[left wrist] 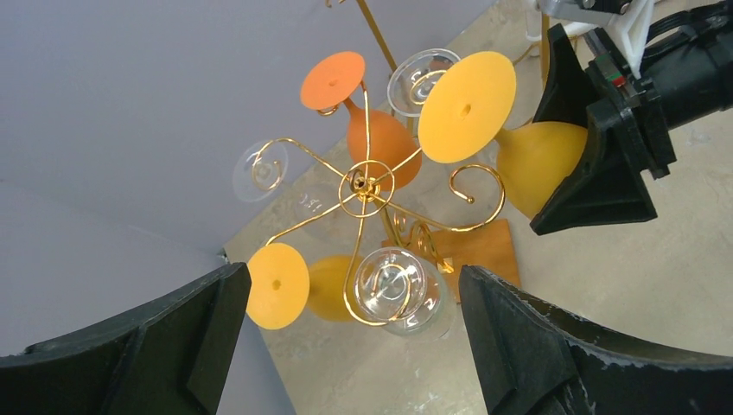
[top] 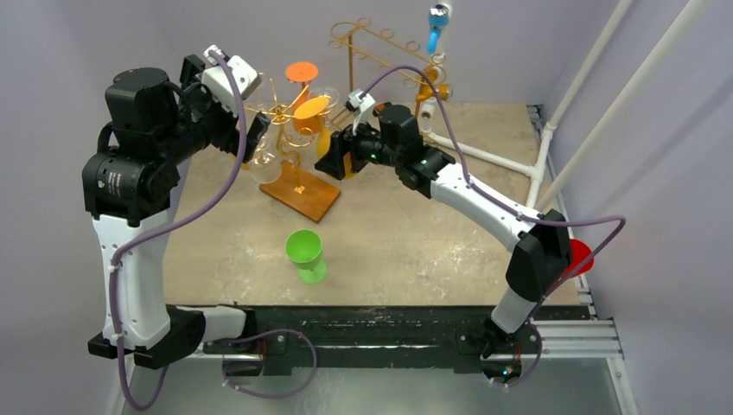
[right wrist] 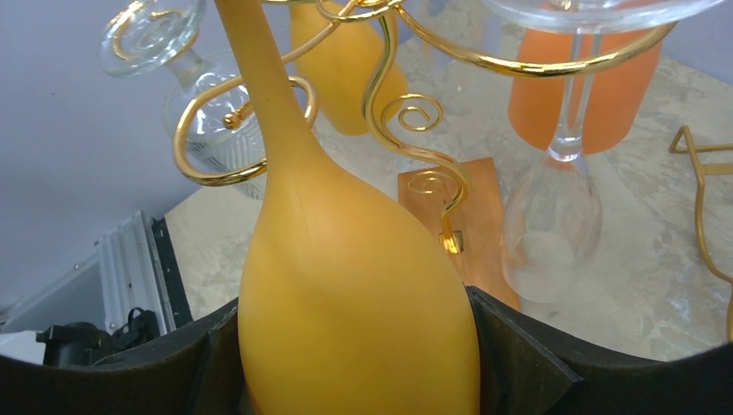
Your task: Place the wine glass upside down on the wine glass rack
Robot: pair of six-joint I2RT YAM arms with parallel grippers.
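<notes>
Top external: high above and behind me, facing down and forward, far enough to take in the whole table (top: 415, 233).
Left wrist: close above the gold rack (left wrist: 367, 183), looking down between my left fingers (left wrist: 130, 346).
Right wrist: beside the rack, roughly level, hard up against the yellow wine glass (right wrist: 354, 294).
Shared: all three show the rack and that glass.

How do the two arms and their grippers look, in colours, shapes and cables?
Both arms, left arm and right arm, have white links and bulky black joints. A purple cable runs along each. The left gripper and right gripper have broad, matte black wedge-shaped fingers.
</notes>
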